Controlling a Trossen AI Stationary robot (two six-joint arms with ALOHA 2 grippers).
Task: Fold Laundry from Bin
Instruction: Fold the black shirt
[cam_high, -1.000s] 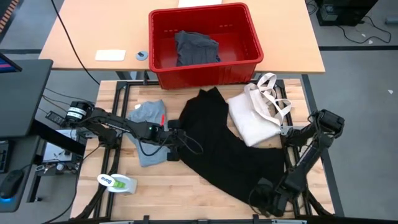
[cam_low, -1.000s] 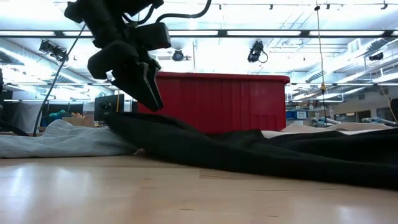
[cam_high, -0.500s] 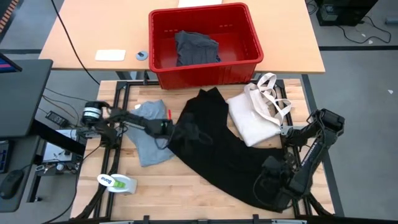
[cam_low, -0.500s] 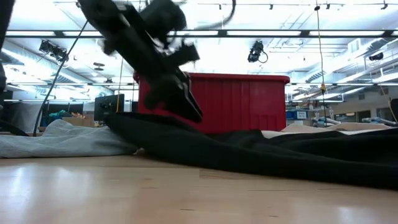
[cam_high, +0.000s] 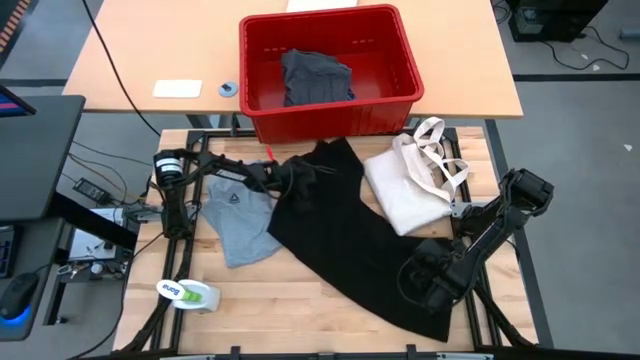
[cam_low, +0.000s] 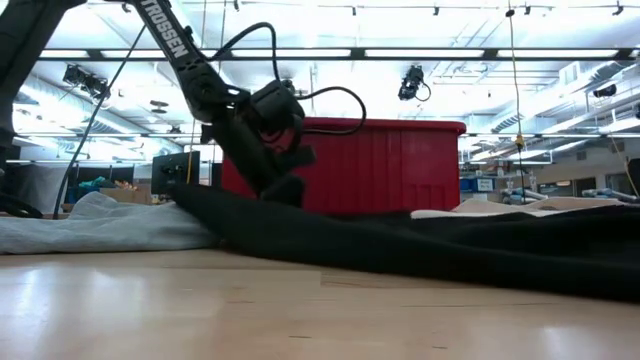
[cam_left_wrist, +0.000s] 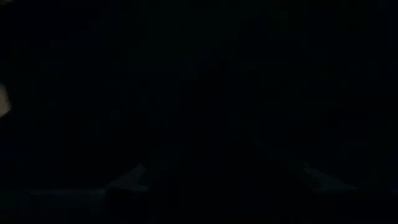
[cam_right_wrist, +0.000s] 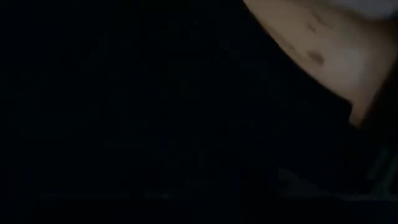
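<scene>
**Black garment spread across the counter, a gripper at each end**

The large black garment (cam_high: 350, 240) lies flat on the wooden counter (cam_high: 290, 300), running on a slant from the middle of the far edge toward the near right corner. In the low view it shows as a dark, low ridge (cam_low: 400, 250) across the boards. The light grey T-shirt (cam_high: 235, 215) with its small chest mark lies just beside it toward the left edge, touching or nearly touching its hem. The red bin (cam_high: 330, 65) stands on a second counter beyond the far edge, with a dark grey garment (cam_high: 315, 78) bunched inside.

The left gripper (cam_high: 300, 185) is down on the far end of the black garment, tilted low over the cloth (cam_low: 285, 190); its fingers are partly open. The right gripper (cam_high: 425, 285) sits on the garment near the near right corner; its fingers are partly open too. Both wrist views are almost wholly dark.

A cream tote bag (cam_high: 410, 190) lies near the right edge, touching the black garment. A white and green bottle lies near the near left corner.
</scene>
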